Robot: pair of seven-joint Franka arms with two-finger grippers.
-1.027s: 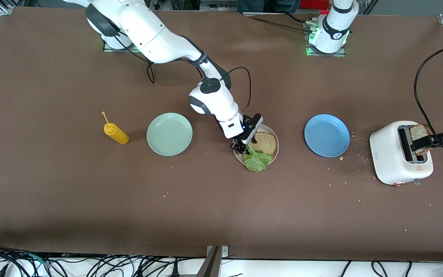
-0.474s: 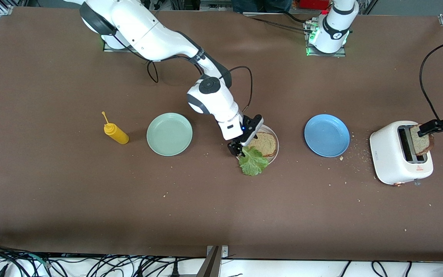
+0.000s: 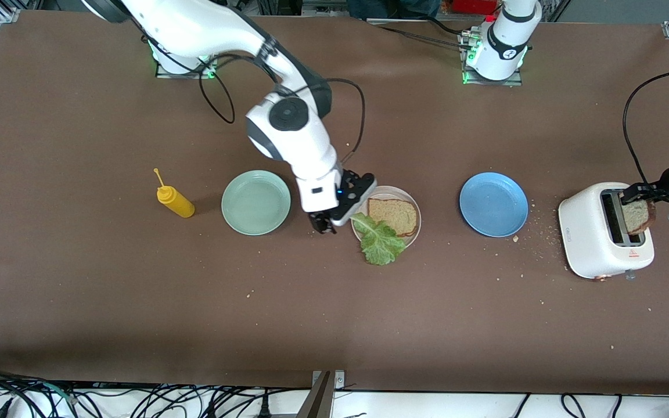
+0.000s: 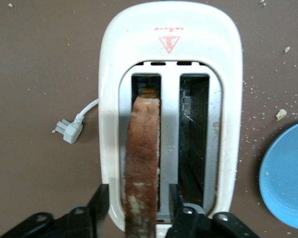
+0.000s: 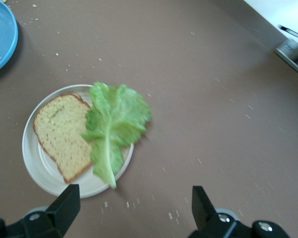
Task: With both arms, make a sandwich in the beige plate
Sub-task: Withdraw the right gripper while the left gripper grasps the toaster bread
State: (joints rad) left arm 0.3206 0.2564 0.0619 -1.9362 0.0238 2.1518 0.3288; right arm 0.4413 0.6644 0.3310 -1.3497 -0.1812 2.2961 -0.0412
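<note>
On the brown counter (image 3: 137, 302), toward the right arm's end, we see a yellow squeeze bottle (image 3: 175, 201) lying tipped, and beside it a pale mint-green plate (image 3: 255, 202). Next comes the right tool (image 3: 324, 223), hanging high over the bare counter between the mint plate and the beige plate (image 3: 387, 191); in its wrist view its fingers (image 5: 64, 208) are spread wide, released, with nothing between them. The beige plate carries one slice of wholegrain toast (image 3: 392, 215), lying flat. A lettuce leaf (image 3: 378, 239) rests against the toast's edge, partly on the plate and partly hanging over the rim nearer to the front camera. Toward the left arm's end sits a blue plate (image 3: 493, 204), then a white toaster (image 3: 593, 244) with crumbs scattered round it. A second toast slice (image 3: 636, 215) stands upright in one toaster slot. The left tool (image 3: 639, 194) is right over it; in its wrist view the fingers (image 4: 102, 206) straddle the slice with a gap on either flank, unclenched.
</note>
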